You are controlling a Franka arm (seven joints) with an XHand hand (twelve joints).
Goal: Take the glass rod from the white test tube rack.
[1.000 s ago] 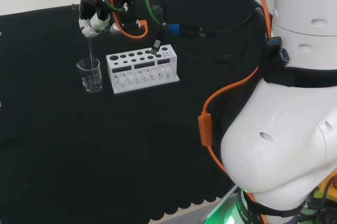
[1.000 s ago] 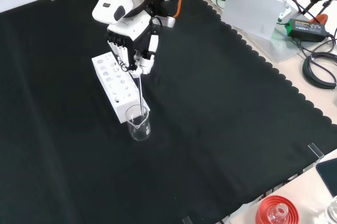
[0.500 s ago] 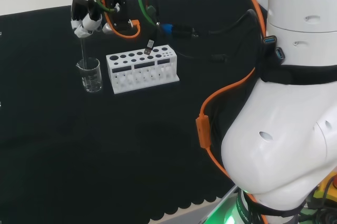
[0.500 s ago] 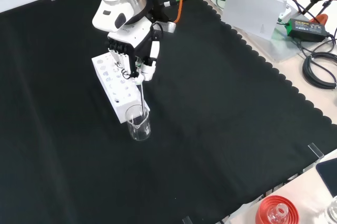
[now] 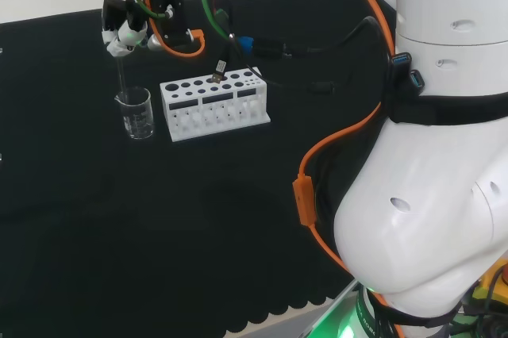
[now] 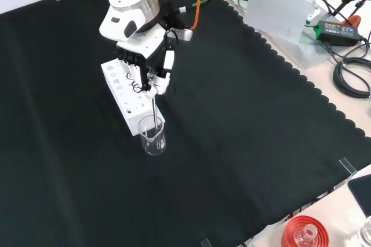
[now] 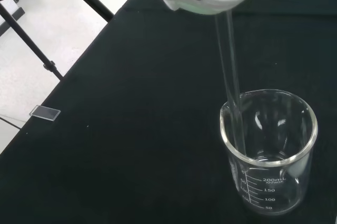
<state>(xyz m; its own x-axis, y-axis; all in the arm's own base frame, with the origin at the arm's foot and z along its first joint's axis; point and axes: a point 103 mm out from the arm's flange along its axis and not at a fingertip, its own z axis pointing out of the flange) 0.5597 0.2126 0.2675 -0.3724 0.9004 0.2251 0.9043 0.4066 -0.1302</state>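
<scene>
Pinching the glass rod [image 7: 229,66], the hand's [image 6: 145,64] fingers [image 6: 157,83] dip its end into a clear beaker [image 7: 269,150].

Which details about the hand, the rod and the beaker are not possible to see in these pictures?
- Rod tip: in the wrist view the glass rod enters the beaker; glass glare hides whether it touches the bottom.
- Rod's upper end: covered by the hand in the front view.
- Beaker contents: head view, beaker too small and clear.
- Rack holes: front view, the hand covers part of the white test tube rack.
</scene>
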